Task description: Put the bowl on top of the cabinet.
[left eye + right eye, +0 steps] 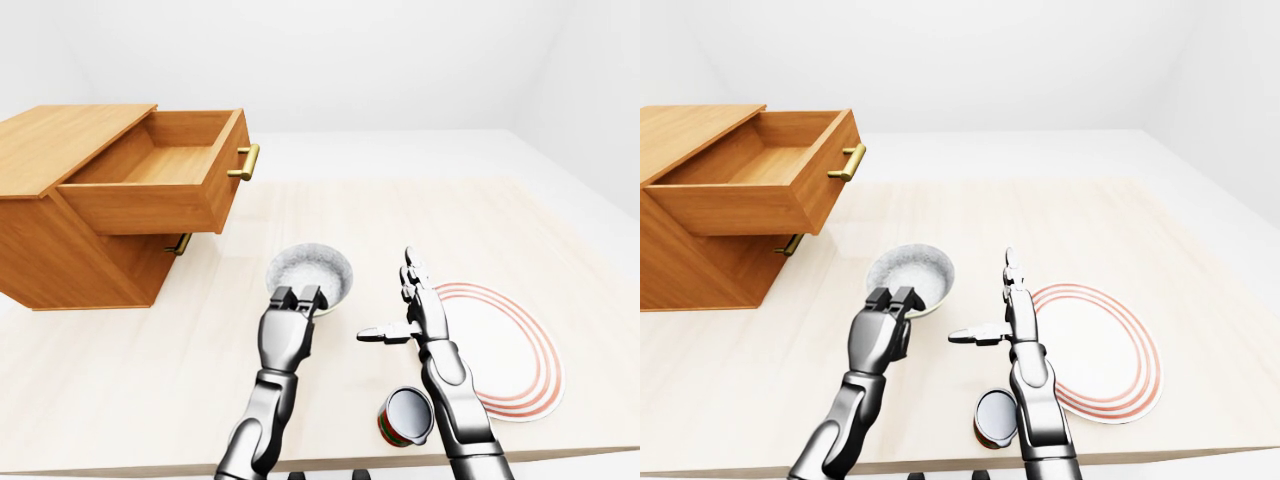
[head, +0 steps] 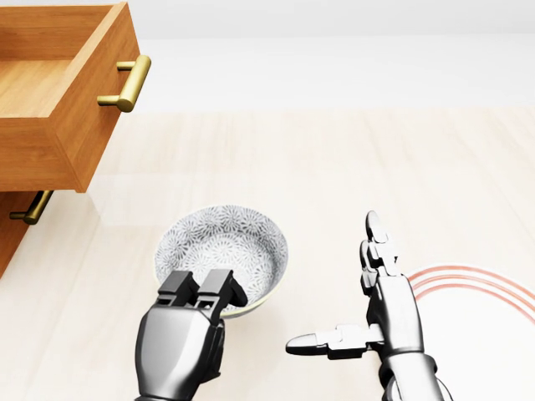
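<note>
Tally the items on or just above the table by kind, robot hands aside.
Bowl: 1
Cabinet: 1
Plate: 1
Cup: 1
Total: 4

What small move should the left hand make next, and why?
Probably keep the grip on the rim and lift further, toward the cabinet top. The left hand sits at the near rim of the bowl, which is held tilted, just off the table. Whether the grip is firm cannot be told. The cabinet top is higher, up and to the left. The right hand is open and apart.
</note>
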Robot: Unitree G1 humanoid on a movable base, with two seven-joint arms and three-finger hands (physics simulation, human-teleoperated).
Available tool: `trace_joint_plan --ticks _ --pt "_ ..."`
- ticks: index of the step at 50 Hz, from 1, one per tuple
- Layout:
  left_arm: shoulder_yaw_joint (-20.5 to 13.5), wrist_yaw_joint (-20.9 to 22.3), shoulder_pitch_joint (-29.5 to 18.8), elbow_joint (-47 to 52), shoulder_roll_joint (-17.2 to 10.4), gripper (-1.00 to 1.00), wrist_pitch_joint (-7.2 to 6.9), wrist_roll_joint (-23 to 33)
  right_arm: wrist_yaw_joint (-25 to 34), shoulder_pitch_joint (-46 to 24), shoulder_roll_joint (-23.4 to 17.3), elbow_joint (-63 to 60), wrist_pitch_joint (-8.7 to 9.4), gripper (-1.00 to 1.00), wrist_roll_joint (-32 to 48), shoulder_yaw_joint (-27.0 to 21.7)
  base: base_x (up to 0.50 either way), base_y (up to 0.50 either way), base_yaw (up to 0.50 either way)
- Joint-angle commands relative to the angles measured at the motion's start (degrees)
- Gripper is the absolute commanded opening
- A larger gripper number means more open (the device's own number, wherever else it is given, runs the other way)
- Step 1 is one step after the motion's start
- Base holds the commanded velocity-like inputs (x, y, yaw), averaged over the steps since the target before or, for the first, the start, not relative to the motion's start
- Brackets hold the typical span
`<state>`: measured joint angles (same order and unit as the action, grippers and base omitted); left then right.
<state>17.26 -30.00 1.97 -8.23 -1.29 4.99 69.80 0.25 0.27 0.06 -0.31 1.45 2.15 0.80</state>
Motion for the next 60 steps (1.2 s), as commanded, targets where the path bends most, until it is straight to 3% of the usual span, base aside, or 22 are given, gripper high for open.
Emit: trace_joint_plan --ticks 1,13,21,22,37,50,60 --pt "-0.8 0.0 0.4 3.5 0.1 -0.95 0.01 -2.6 0.0 0.0 0.0 0.0 0.02 1.0 0.1 0.1 0.0 0.0 0.0" --pt "-2.4 0.0 0.9 11.9 0.7 -0.95 0.01 -8.5 -0.1 -0.1 0.1 0.1 -0.05 1.0 0.3 0.3 0.0 0.0 0.0" --pt "-2.5 2.4 1.5 15.3 0.8 -0.95 0.01 -10.4 -0.1 -0.1 0.1 0.3 -0.18 1.0 0.3 0.3 0.0 0.0 0.0" --pt "-2.8 5.6 2.1 19.8 1.1 -0.95 0.01 -12.5 -0.2 -0.1 0.2 0.4 -0.2 1.0 0.4 0.5 0.0 0.0 0.0" --pt "-1.3 9.4 3.3 25.9 1.1 -0.95 0.01 -13.0 0.0 -0.2 0.1 0.3 -0.19 1.0 0.2 0.3 0.0 0.0 0.0" --pt "-1.0 18.2 2.7 37.2 1.7 -0.95 0.01 -15.8 0.0 0.4 0.1 -0.7 0.06 1.0 0.3 0.4 0.0 0.0 0.0" --pt "-3.3 26.8 -2.7 44.8 3.4 -0.95 0.01 -19.5 0.0 0.3 0.1 -0.3 -0.24 1.0 0.4 0.4 0.0 0.0 0.0"
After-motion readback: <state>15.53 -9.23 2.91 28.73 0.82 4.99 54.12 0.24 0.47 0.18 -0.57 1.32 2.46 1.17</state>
